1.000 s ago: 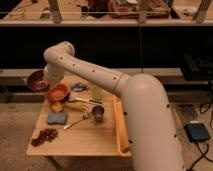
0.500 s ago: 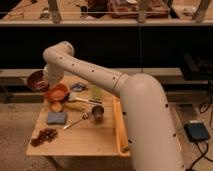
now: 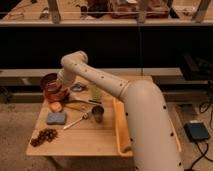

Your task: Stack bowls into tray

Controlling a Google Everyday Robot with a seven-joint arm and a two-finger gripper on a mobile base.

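Crowding the wooden table (image 3: 92,142) are a bunch of extras. A blue sponge (image 3: 56,118) is sitting at the left, and a spoon (image 3: 77,120) is lying between it and a small metal cup (image 3: 98,112). A pale green cup (image 3: 95,92) is standing behind that, a little orange piece (image 3: 56,106) is sitting just beyond the sponge, and a dark reddish cluster (image 3: 44,136) is lying at the front left corner. The big white arm (image 3: 142,115) is reaching in from the right, bending at the elbow and dropping to the back left of the table, blocking a lot of the view.

The yellow tray (image 3: 120,131) is sitting along the table's right side, but the arm is covering nearly all of it. Only its left wall and a sliver on the far side are showing, so most of what's inside is hidden.

The 2 bowls are both sitting outside it, well apart from it at the back left. The orange bowl (image 3: 56,94) is resting on the table, and the maroon bowl (image 3: 49,82) is tipping toward the camera right over it. I can't tell if they're touching.

The gripper (image 3: 61,84) is sitting at the maroon bowl's right edge, mostly hiding behind it. It's closed, but I can't tell whether it's holding the bowl.
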